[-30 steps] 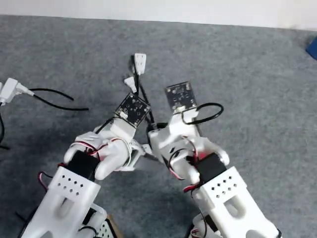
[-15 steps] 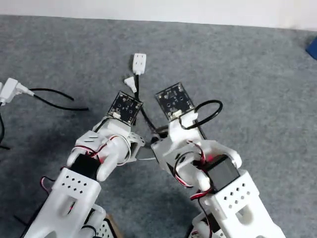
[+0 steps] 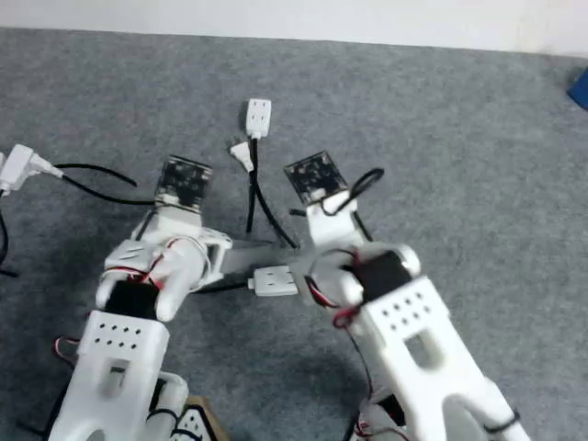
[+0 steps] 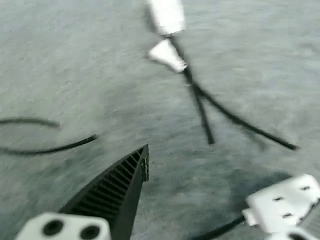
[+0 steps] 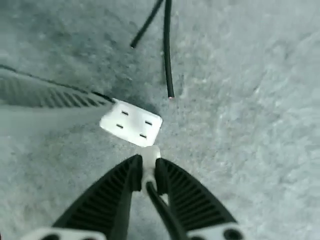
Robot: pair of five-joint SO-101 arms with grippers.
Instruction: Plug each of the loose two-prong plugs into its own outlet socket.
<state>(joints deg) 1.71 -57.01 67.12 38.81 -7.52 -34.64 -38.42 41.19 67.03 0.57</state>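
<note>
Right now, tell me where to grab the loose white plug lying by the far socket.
Grip the plug by its white body, across its sides, coming down from above: it lies flat on the carpet. Hold near the narrow end where the black cord leaves, so the wide front stays free.

Grey carpet (image 3: 478, 147), wht socket (image 3: 258, 117), plug (image 3: 242, 154), blk cords (image 3: 251, 197) on it

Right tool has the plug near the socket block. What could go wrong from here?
The left tool is open beside the outlet socket, so a push may just slide it over the carpet. The right tool holds the two-prong plug in the air near the socket's edge while its slots face up, so the prongs could miss.
</note>
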